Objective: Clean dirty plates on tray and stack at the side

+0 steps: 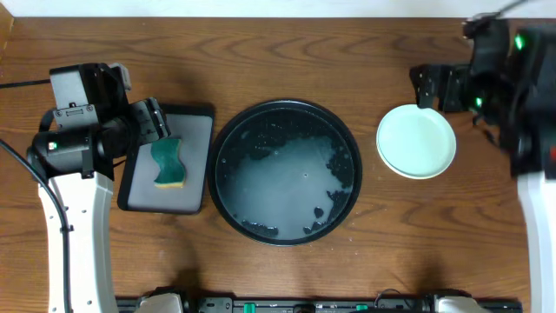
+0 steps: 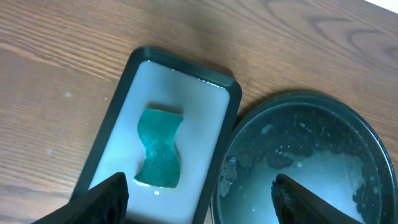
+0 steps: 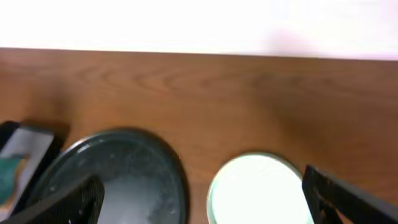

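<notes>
Since plates (image 1: 416,141) overlap near tray (image 1: 287,103), count unclear; left tool (image 2: 199,186), right tool (image 3: 202,180) both apart, empty.

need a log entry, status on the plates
Left gripper open, right gripper open, both empty. Plates stacked right of tray, none on it. Sponge on small tray, nothing blocking.

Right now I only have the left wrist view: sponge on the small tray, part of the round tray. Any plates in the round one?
Observer: None. The overhead shows the whole round tray holding only soapy water and dark specks.
Operator: Where are the plates?
Observer: The plates sit stacked on the table on the right arm's side of the tray, a mint one on top.
Operator: And the right gripper?
Observer: The right gripper is open and empty, just beyond the stack's far edge.
</notes>
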Robot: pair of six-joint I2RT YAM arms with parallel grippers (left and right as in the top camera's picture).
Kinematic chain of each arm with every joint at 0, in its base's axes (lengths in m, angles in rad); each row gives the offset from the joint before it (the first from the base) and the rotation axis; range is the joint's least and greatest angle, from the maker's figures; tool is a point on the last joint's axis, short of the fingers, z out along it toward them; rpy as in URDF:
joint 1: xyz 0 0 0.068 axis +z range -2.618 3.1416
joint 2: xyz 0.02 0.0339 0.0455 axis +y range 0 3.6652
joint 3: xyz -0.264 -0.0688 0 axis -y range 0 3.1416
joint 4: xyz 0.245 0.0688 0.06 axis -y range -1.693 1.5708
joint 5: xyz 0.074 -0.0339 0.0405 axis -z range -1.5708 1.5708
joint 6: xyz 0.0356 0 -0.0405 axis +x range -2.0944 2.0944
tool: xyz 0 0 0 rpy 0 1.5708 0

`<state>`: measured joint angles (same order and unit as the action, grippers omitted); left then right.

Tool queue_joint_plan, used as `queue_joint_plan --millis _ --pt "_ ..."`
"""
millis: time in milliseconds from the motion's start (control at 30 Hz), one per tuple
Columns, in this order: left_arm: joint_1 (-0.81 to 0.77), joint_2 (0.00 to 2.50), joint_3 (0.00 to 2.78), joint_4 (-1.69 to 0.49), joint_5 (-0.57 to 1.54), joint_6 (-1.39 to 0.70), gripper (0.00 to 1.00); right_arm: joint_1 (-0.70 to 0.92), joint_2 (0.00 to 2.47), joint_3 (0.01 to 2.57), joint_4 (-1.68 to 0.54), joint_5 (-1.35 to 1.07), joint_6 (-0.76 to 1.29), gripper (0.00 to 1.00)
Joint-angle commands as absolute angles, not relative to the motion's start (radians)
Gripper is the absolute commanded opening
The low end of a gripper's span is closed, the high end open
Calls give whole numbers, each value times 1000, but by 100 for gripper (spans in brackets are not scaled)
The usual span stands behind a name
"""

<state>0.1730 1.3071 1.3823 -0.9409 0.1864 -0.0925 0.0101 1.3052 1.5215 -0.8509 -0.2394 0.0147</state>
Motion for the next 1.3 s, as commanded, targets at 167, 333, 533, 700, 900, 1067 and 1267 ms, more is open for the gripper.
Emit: queue_joint_plan --millis 167,333,533,700,900,1067,1267 --pt "171 1308 1384 -945 198 -86 74 19 865 960 -540 -181 -61 99" --pt "171 1308 1384 -945 198 -86 75 20 588 630 -271 -181 -46 99" --pt "171 1308 1384 -945 198 -86 75 21 285 315 -38 -174 -30 99" --pt "171 1308 1384 -945 198 -86 75 21 100 156 58 -112 65 99" --pt "171 1308 1384 -945 198 -86 75 21 7 29 102 -106 90 99" --pt "171 1308 1384 -945 198 -86 75 23 5 6 36 -109 92 99" --pt "171 1308 1384 -945 198 -86 75 27 11 6 -65 -113 100 99"
